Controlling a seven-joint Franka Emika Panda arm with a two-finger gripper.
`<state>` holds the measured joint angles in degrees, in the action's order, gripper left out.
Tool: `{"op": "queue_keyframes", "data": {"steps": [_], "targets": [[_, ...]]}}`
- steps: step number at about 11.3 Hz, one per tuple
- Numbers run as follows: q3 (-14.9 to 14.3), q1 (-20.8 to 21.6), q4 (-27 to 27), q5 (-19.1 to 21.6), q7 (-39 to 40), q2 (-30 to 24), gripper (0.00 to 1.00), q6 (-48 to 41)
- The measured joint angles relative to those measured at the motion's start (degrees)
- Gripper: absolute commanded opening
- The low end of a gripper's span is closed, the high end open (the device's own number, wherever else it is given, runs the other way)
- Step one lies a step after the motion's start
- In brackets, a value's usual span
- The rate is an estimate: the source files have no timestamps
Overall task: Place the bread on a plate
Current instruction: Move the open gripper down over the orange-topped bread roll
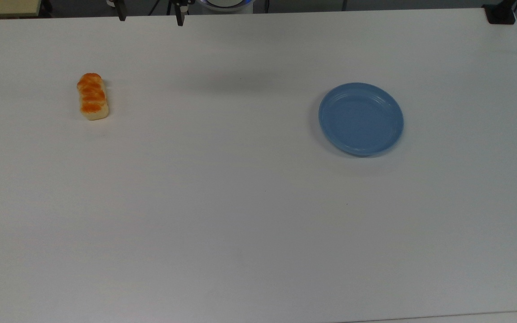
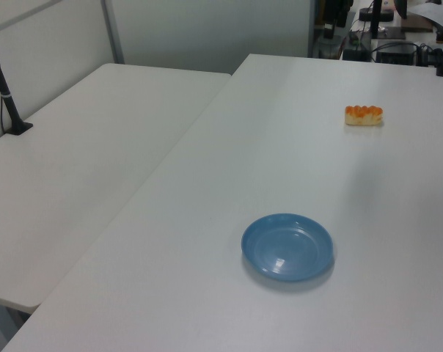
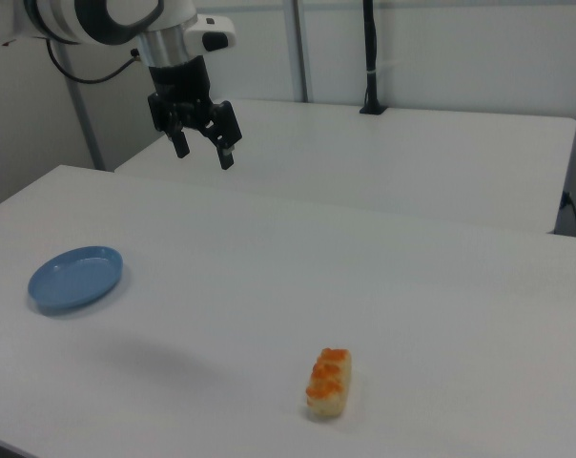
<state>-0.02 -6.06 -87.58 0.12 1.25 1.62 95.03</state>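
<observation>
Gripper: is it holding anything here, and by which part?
Nothing is held. The gripper hangs open above the table; the bread lies apart from the plate.

Top view: bread (image 1: 92, 97) lies left, plate (image 1: 361, 119) well apart right.

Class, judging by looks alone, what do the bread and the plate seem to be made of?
The bread: probably foam or soft plastic, a toy; its orange glaze looks painted and too even. The plate: likely moulded plastic, smooth and slightly glossy; uniform blue with a faint highlight and ringed rim.
</observation>
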Motion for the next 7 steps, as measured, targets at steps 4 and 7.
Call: {"op": "queue_keyframes", "data": {"steps": [4, 7], "targets": [[0.0, 0.0, -0.1, 0.0, 0.0, 0.0, 1.0, 0.0], [0.1, 0.2, -0.1, 0.0, 0.4, 0.1, 0.97, 0.0]]}}
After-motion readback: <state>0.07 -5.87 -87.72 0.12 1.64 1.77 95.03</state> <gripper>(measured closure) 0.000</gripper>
